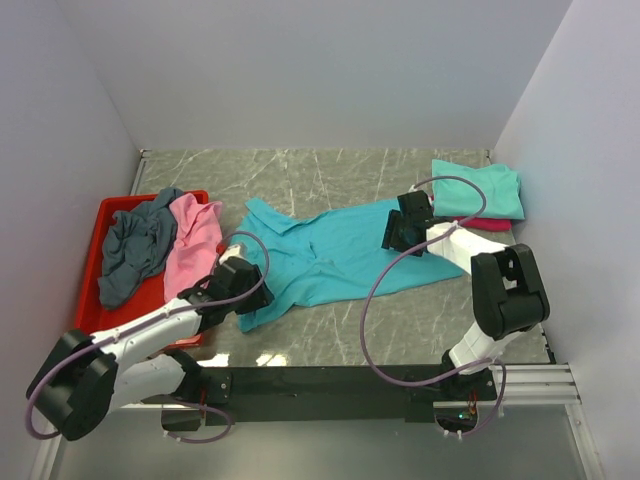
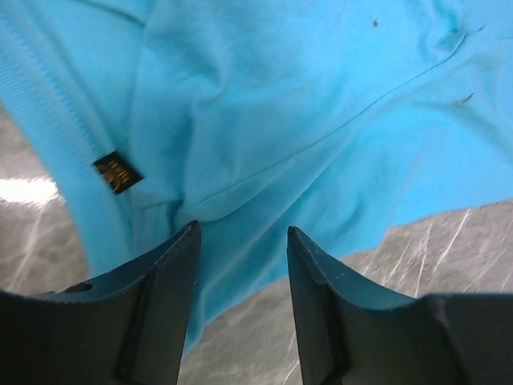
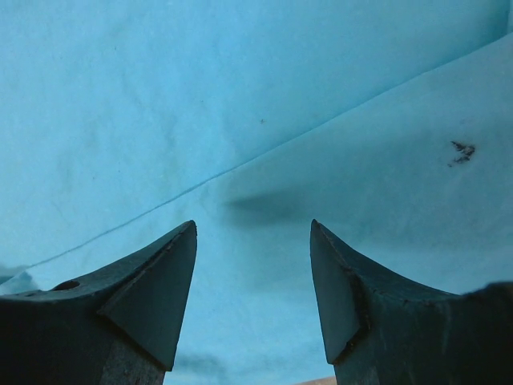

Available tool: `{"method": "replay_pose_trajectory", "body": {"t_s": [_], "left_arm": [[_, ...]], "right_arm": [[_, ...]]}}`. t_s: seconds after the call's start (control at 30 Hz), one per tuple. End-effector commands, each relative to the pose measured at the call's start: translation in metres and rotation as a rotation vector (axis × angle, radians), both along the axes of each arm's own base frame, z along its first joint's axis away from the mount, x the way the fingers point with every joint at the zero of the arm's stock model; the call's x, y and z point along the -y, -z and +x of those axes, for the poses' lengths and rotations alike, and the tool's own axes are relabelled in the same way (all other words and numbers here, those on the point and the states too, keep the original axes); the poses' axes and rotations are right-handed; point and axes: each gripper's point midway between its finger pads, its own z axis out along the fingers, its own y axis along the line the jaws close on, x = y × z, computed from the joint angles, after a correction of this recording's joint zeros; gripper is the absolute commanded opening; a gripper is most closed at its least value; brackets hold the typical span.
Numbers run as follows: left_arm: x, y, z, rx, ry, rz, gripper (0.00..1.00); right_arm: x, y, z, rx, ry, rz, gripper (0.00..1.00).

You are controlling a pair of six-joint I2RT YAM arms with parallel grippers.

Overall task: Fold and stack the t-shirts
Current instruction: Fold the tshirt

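Turquoise shirt [image 1: 330, 255] lies rumpled on the surface [image 1: 300, 175]. Only the wrist views show left hand [image 2: 243, 233] spread open over its edge by a dark label [image 2: 118, 172], and right hand [image 3: 252, 228] open above a seam. Overhead, grey shirt [image 1: 135, 245] and pink shirt [image 1: 193, 245] lie in the red tray [image 1: 110, 210]. Far right, mint-green shirt [image 1: 480, 190] hides most of crimson shirt [image 1: 490, 224].

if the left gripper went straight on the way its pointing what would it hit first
Most likely the bright turquoise collared cloth t-shirt: the open left gripper points straight at its wrinkled fabric, beside the ribbed edge. How close it is cannot be told.
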Motion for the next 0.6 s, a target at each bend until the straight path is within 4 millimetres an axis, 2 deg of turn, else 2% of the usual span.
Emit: {"method": "replay_pose_trajectory", "body": {"t_s": [0.0, 0.1, 0.17, 0.33, 0.47, 0.5, 0.57], "left_arm": [[-0.012, -0.003, -0.009, -0.012, 0.0, 0.05, 0.53], [-0.017, -0.008, -0.012, -0.007, -0.006, 0.063, 0.53], [-0.014, -0.015, -0.009, 0.018, -0.002, 0.038, 0.53], [0.005, -0.042, 0.012, 0.089, 0.009, -0.022, 0.53], [0.031, -0.054, 0.028, 0.117, 0.047, -0.089, 0.52], [0.037, -0.049, 0.029, 0.106, 0.06, -0.086, 0.52], [0.049, -0.052, 0.034, 0.122, 0.075, -0.114, 0.52]], "right_arm": [[-0.001, -0.02, 0.011, 0.074, -0.014, 0.019, 0.66], [-0.001, -0.025, 0.017, 0.08, -0.015, 0.017, 0.66], [-0.001, -0.03, 0.021, 0.089, -0.014, 0.017, 0.66], [-0.003, -0.036, 0.025, 0.111, -0.016, 0.031, 0.65], [-0.002, -0.018, 0.022, 0.073, -0.015, 0.02, 0.65], [-0.002, -0.011, 0.018, 0.056, -0.015, 0.018, 0.65], [-0.002, -0.003, 0.016, 0.042, -0.012, 0.021, 0.65]]}}
